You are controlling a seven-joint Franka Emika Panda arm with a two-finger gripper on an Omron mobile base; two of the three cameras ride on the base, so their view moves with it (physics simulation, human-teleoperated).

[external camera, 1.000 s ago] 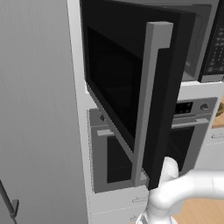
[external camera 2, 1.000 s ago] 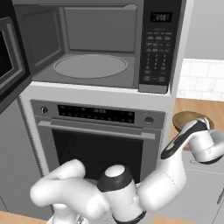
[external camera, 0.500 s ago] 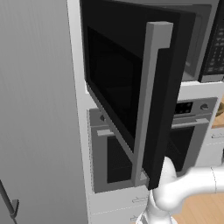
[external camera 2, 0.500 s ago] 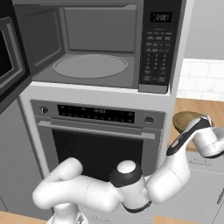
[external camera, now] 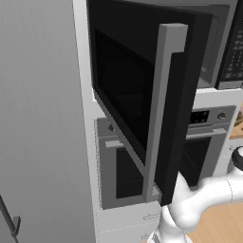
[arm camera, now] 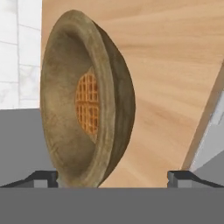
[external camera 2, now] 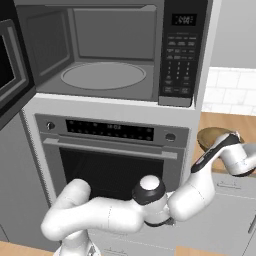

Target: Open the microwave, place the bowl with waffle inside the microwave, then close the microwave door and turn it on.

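The microwave (external camera 2: 110,55) stands open above the oven, its round glass turntable (external camera 2: 102,75) bare. The microwave door (external camera: 137,95) is swung far out to the left, its grey bar handle (external camera: 161,109) upright. A brown bowl (arm camera: 83,105) with a golden waffle (arm camera: 87,103) inside rests on the wooden counter (arm camera: 175,65) and looks tipped on edge because the hand is rolled. My gripper (arm camera: 111,177) is open just short of the bowl, whose rim lies near one fingertip (arm camera: 43,177). From the right base view the bowl (external camera 2: 212,137) sits right of the oven, my wrist (external camera 2: 235,157) beside it.
A grey oven (external camera 2: 112,150) with a horizontal bar handle sits under the microwave. The keypad strip (external camera 2: 177,65) runs down the microwave's right side. A tall grey cabinet panel (external camera: 42,118) fills the left. White tiles (external camera 2: 232,90) back the counter.
The arm has swung further right, bringing the hand closer beside the bowl. The jaws have stayed open, and the microwave door has not moved.
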